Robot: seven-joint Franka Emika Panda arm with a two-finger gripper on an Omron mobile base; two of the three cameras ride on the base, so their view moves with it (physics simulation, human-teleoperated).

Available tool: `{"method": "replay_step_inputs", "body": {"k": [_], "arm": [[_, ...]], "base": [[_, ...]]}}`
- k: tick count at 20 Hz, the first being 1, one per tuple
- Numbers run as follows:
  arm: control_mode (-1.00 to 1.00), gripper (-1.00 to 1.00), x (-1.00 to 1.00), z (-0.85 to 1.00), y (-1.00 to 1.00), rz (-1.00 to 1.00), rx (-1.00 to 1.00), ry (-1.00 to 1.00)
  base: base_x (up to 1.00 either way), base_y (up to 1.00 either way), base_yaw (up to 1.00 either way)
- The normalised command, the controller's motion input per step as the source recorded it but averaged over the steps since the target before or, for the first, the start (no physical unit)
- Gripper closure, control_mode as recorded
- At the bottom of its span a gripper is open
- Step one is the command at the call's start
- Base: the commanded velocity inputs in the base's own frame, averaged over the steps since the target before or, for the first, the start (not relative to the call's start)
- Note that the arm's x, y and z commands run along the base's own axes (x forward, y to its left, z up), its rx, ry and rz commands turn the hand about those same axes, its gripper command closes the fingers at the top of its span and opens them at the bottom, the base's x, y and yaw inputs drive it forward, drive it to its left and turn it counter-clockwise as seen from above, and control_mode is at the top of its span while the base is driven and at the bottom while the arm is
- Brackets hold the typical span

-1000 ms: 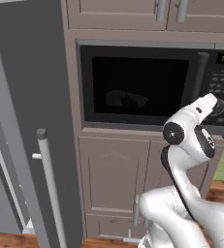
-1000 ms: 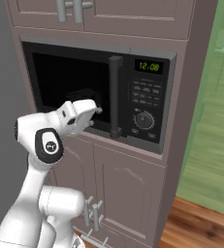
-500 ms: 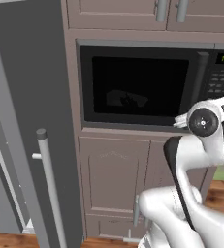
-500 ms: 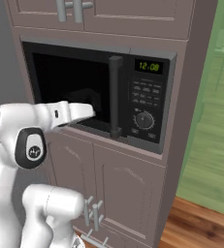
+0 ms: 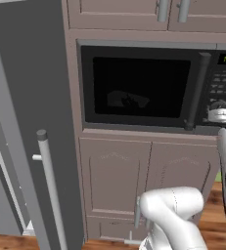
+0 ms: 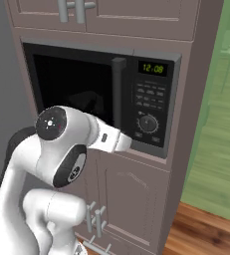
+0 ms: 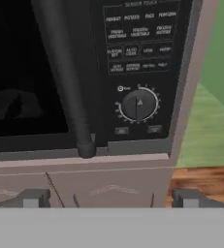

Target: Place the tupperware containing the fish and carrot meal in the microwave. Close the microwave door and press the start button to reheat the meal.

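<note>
The microwave [image 5: 144, 49] sits built into the cabinet wall, and the microwave door [image 5: 139, 85] is flat against it, its bar handle [image 5: 195, 90] upright. Behind the black window a dim pale outline, the tupperware [image 5: 126, 99], shows faintly, also as the tupperware [image 7: 16, 106]; the fish and carrot meal cannot be made out. My gripper [image 7: 111, 198] is open with nothing between its fingers. It faces the black panel below the dial [image 7: 138, 105] and two small buttons [image 7: 121, 130]. In the base views the gripper [image 5: 222, 115] hovers at the panel [image 6: 151, 109], under the green display [image 6: 153, 68].
A tall grey fridge door [image 5: 31, 122] with a long bar handle [image 5: 48, 185] stands open at the left. Cabinet doors [image 5: 144, 180] lie below the microwave, more cabinets [image 6: 101, 15] above. Wooden floor [image 6: 206, 229] and green wall [image 6: 221, 99] lie to the right.
The arm has folded differently and the hand has swung right and slightly down, from in front of the door window to the control panel. The door has stayed as it was.
</note>
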Motion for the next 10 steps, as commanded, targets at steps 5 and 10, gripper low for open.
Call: {"method": "replay_step_inputs", "body": {"k": [5,10], "arm": [[-1.0,-1.0,0.0,-0.36,-0.31,0.16,0.57,0.0],[-1.0,-1.0,0.05,-0.56,-0.12,0.15,0.46,-0.09]], "base": [[0.0,0.0,0.0],[0.0,0.0,0.0]]}}
